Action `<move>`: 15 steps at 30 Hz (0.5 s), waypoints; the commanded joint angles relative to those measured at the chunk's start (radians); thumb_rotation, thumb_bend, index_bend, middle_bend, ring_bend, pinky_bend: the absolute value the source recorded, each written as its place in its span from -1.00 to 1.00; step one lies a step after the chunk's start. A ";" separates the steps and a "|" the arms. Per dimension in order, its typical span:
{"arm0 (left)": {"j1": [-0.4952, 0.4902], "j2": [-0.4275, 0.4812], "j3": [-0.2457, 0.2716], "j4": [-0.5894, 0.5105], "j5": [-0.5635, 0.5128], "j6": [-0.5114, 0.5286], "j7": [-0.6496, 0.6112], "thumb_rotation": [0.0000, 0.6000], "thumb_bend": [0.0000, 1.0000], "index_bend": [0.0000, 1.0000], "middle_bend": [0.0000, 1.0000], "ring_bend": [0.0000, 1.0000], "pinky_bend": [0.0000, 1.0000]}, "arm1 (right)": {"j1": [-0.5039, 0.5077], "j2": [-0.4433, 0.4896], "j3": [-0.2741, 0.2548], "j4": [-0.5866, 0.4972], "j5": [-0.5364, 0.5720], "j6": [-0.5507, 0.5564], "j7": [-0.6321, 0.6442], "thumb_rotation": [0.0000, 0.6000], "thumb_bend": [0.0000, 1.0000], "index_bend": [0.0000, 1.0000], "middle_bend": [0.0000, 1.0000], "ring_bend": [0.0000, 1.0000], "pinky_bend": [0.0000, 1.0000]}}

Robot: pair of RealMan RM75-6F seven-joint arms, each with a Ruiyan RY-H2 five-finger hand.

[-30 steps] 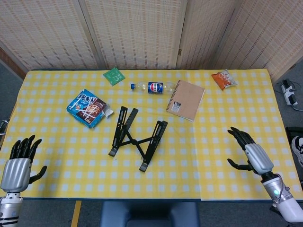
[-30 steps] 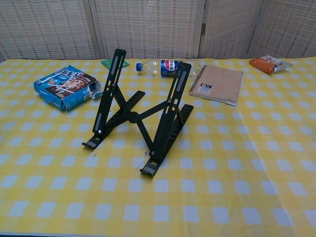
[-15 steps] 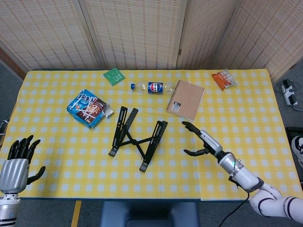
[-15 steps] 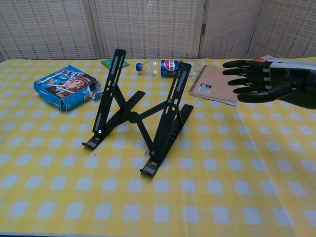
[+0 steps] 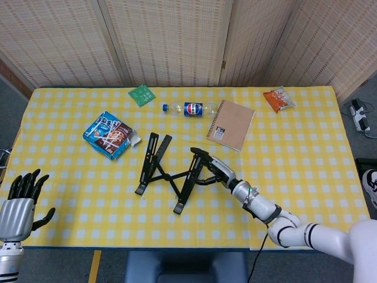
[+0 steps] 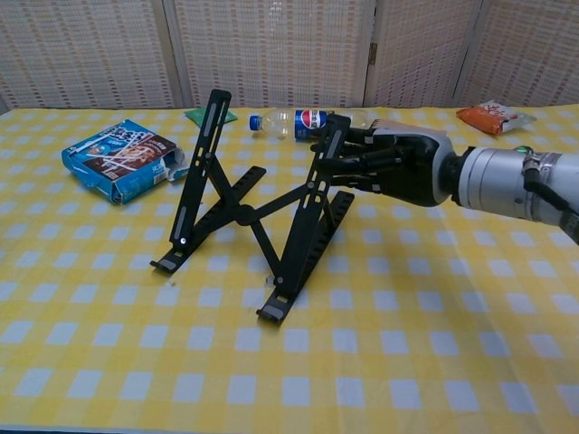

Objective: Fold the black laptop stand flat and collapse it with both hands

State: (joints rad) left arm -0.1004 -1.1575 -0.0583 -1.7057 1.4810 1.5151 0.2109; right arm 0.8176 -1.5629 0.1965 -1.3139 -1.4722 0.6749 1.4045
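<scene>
At the far left of the head view, the left hand (image 5: 20, 203) hovers over the near left corner of the table, palm down, its dark fingers spread and holding nothing; the chest view does not show it. Further in, a blue snack box (image 5: 110, 135) lies on the yellow checked tablecloth (image 5: 306, 147), its torn end facing the stand. Behind it, near the far edge, sits a small green packet (image 5: 141, 94).

The black laptop stand (image 5: 170, 172) stands near the middle of the table, unfolded: in the chest view its two side arms (image 6: 201, 172) rise upright and tilt back, joined by crossed struts at a central pivot, with the feet resting on the cloth. The right hand (image 6: 393, 164) reaches in from the right and meets the top of the stand's right arm. Its fingers (image 6: 348, 155) are extended close together against that arm; whether they actually clamp it, I cannot tell.

Behind the stand, a Pepsi bottle (image 5: 189, 109) lies on its side. Just to its right rests a brown spiral notebook (image 5: 231, 124), and near the far right corner lies an orange snack bag (image 5: 278, 98).
</scene>
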 commanded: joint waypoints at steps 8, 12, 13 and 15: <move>0.000 0.002 0.001 -0.001 0.002 -0.003 -0.002 1.00 -0.38 -0.66 -0.85 -0.96 -1.00 | 0.066 -0.053 -0.087 0.102 -0.187 0.121 0.303 1.00 -0.41 -1.00 -0.92 -0.84 -1.00; -0.001 0.003 0.002 -0.004 0.009 -0.002 0.001 1.00 -0.38 -0.65 -0.85 -0.96 -1.00 | 0.097 -0.062 -0.129 0.127 -0.228 0.151 0.397 1.00 -0.41 -1.00 -0.80 -0.72 -1.00; -0.001 0.004 0.003 -0.005 0.011 -0.001 0.000 1.00 -0.38 -0.65 -0.84 -0.95 -1.00 | 0.106 -0.062 -0.145 0.133 -0.244 0.166 0.434 1.00 -0.41 -1.00 -0.75 -0.67 -1.00; 0.001 0.005 0.003 -0.005 0.013 0.003 -0.003 1.00 -0.38 -0.65 -0.84 -0.95 -1.00 | 0.118 -0.058 -0.174 0.142 -0.276 0.195 0.492 1.00 -0.41 -1.00 -0.70 -0.62 -0.97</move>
State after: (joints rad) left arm -0.0997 -1.1529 -0.0555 -1.7102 1.4935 1.5176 0.2085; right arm 0.9117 -1.6191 0.0628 -1.1922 -1.7057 0.8314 1.8323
